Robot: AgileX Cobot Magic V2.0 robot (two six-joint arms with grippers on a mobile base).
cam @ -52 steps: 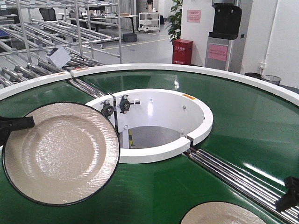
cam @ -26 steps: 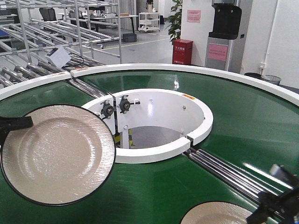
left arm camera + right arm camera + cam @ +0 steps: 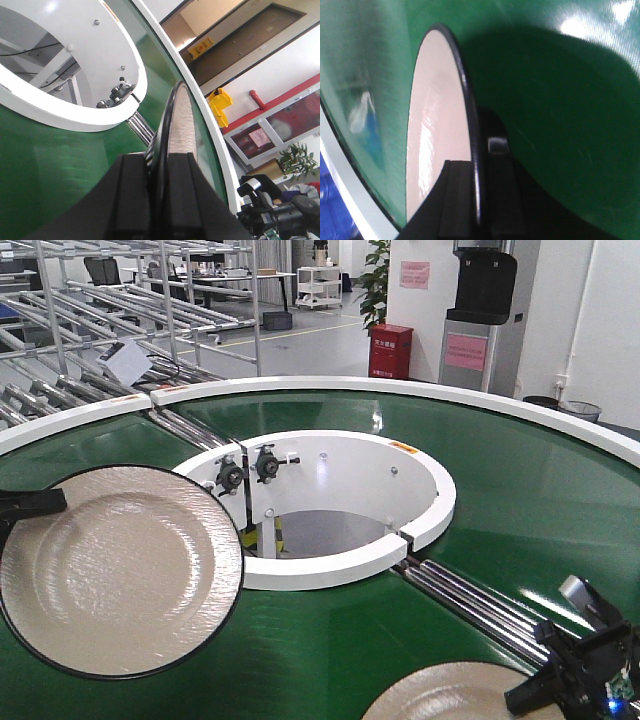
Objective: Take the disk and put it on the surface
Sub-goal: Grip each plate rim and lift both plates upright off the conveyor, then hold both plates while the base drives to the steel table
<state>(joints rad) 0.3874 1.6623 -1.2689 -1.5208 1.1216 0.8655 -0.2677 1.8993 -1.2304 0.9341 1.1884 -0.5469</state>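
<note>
Gripping with the left claw (image 3: 159, 162), fingers closed on the dark rim of a cream disk (image 3: 120, 570), held tilted over the green belt (image 3: 520, 510) beside the white inner ring (image 3: 330, 575). Clamped likewise with the right claw (image 3: 479, 162) on the rim of a second disk (image 3: 450, 695), low over the belt's near side.

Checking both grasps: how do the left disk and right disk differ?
The left disk shows almost whole in the front view; the right disk is cut by the bottom edge. The left gripper pinches the left disk at its left rim, the right gripper the right disk at its right rim. Both are cream with dark rims, over the green belt.
</note>
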